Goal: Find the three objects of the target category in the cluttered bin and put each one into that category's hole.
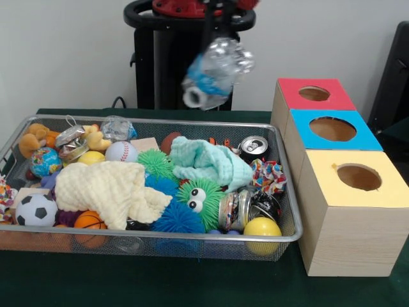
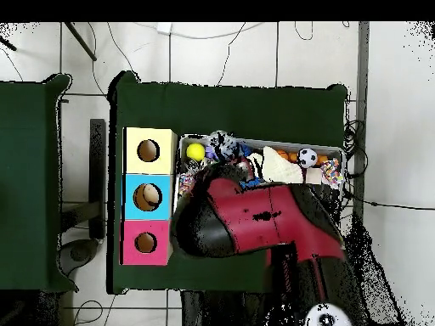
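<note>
Currently my gripper (image 1: 217, 45) is clamped on a crushed plastic bottle (image 1: 216, 71), dangling below it; a slip would drop it back into the bin (image 1: 291, 235).

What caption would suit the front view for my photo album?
Robot arm lifts a crumpled clear plastic bottle with blue label above a silver wire-mesh basket of toys, beside three wooden boxes with coloured tops.

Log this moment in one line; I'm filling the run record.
gripper: shut on bottle | bottle: crushed plastic, lifted above bin | boxes: red, blue, yellow holes | drop: not yet done
</note>
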